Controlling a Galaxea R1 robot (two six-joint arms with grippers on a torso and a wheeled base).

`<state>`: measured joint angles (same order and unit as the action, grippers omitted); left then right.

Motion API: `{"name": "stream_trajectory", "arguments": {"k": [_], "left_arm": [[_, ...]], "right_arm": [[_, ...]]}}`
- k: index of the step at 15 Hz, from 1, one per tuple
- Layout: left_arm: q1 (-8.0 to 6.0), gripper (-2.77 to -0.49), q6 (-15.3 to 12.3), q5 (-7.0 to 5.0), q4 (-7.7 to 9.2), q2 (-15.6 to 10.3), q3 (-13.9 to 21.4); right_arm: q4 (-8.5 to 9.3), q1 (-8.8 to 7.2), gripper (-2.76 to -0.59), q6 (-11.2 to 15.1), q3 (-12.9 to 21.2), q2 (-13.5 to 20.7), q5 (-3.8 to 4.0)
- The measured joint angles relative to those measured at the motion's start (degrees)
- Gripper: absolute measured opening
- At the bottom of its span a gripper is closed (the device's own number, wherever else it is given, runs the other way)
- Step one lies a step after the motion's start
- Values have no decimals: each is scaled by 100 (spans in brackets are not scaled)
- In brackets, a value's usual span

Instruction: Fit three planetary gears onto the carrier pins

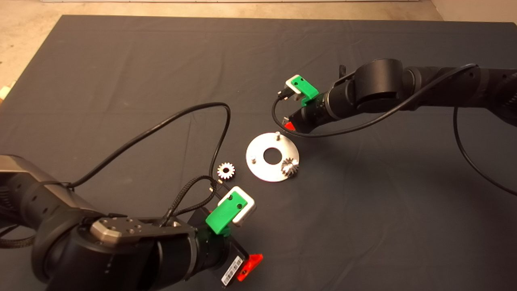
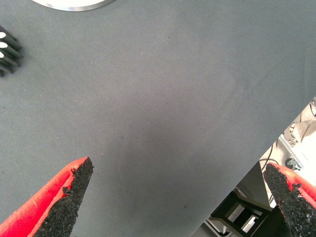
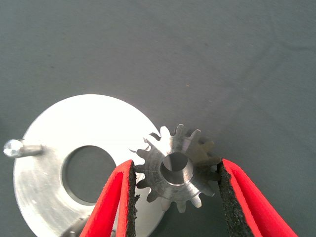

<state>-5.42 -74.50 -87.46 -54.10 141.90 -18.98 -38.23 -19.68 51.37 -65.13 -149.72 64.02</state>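
Note:
The silver carrier disc [image 1: 262, 166] lies mid-mat with bare pins at its far rim [image 1: 278, 133] and left rim [image 1: 252, 158]. One planetary gear [image 1: 290, 167] sits at the disc's right rim. A second gear [image 1: 226, 170] lies loose on the mat left of the disc. My right gripper [image 1: 288, 124] hovers at the disc's far edge. In the right wrist view it [image 3: 177, 197] is shut on a third gear [image 3: 177, 168] over the disc's rim [image 3: 59, 128], with one pin [image 3: 15, 147] showing. My left gripper [image 2: 180, 197] is open and empty over bare mat near the front edge.
Black cables loop from both wrists over the mat, one [image 1: 220, 133] passing close to the loose gear. The mat's front edge and the floor show in the left wrist view [image 2: 276, 163]. The loose gear's teeth [image 2: 7, 52] and the disc's rim [image 2: 74, 4] also show there.

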Motion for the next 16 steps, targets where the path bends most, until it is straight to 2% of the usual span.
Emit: {"name": "stream_trajectory", "arguments": {"k": [16], "left_arm": [[-20,-75,-9,-2,0,-2,0]], "right_arm": [[78,2,-243,9,15,-111,-7]]}}
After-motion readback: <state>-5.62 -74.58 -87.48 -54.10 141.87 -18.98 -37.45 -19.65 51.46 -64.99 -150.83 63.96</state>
